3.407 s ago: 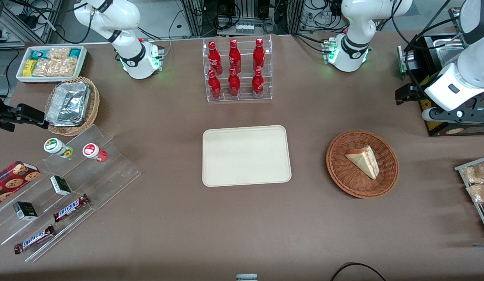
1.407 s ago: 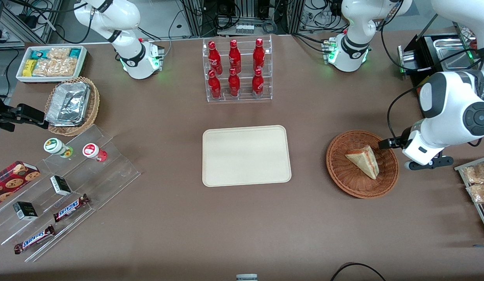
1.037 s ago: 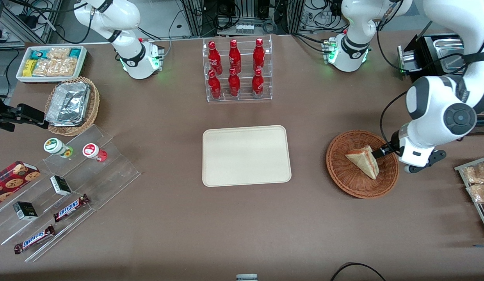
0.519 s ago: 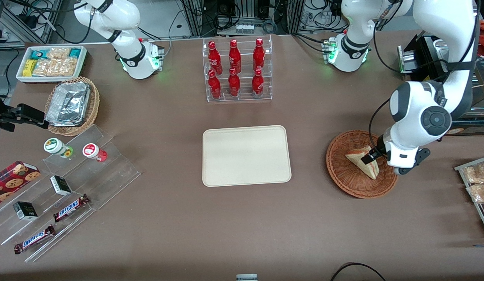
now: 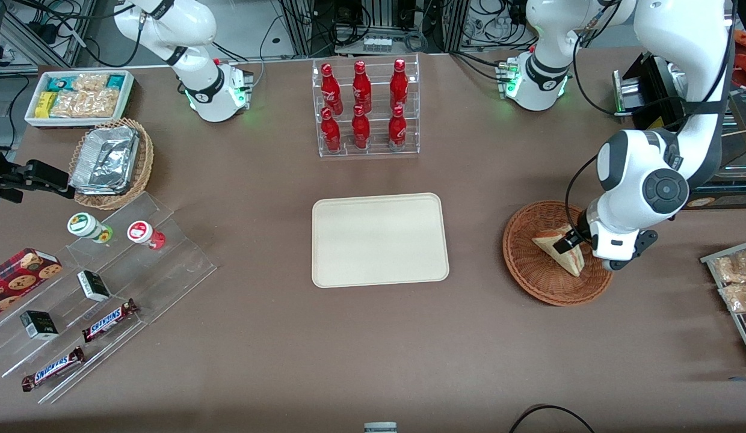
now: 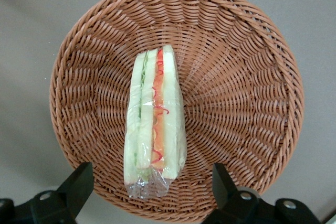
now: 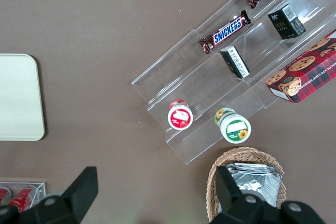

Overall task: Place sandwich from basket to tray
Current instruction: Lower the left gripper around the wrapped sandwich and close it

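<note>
Brown worktop [image 5: 529, 150] carries the basket [image 5: 529, 276] at frame right, sandwich [image 6: 155, 121] inside. Poised above, the pincer [image 6: 152, 187] gapes open astride the wedge; it should descend straight and clamp the bread faces gently.

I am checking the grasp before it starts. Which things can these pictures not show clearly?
- Front view: the arm's wrist covers the gripper and the part of the basket under it.
- Left wrist view: the frame edge cuts off both open fingers.
- Whether the fingers reach down to the sandwich: cannot tell.
</note>
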`<state>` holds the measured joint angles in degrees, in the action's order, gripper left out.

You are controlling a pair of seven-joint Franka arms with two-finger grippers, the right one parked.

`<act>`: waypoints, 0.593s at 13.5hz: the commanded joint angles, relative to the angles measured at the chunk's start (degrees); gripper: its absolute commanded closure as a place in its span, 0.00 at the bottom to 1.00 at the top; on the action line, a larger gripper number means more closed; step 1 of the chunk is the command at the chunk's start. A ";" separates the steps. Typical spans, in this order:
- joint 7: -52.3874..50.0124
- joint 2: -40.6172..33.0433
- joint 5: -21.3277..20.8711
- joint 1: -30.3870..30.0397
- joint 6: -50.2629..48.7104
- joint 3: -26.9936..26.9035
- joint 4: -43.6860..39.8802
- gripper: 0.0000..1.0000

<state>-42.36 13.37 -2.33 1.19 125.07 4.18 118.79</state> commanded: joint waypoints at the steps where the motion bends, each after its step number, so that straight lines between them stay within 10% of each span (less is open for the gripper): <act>1: -0.88 -0.01 0.40 0.13 1.67 -0.05 1.27 0.00; 8: -0.88 2.01 0.48 0.04 3.33 -0.05 2.41 0.00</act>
<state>-42.39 15.06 -2.33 1.18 126.28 4.17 119.94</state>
